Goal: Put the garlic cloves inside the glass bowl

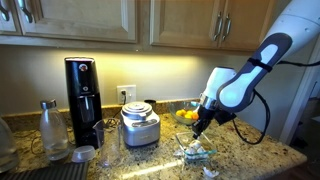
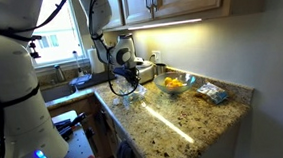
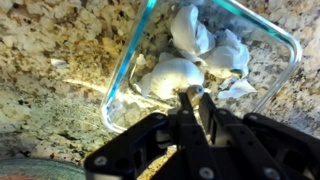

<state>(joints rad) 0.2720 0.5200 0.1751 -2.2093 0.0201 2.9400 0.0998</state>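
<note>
In the wrist view the gripper has its fingers clenched, with only a thin slit between the tips and a small pale piece pinched there. The glass bowl lies directly beneath and ahead of the fingers. The garlic cloves sit inside it: one rounded lump is just beyond the fingertips, seemingly touching them, and two more lie farther ahead and to one side.

In an exterior view the gripper points down, its tips just over the bowl on the speckled counter. A small whitish lump lies on the counter outside the bowl, below the fingers. A fruit bowl stands behind the fingers, and a steel appliance stands off to their side.
</note>
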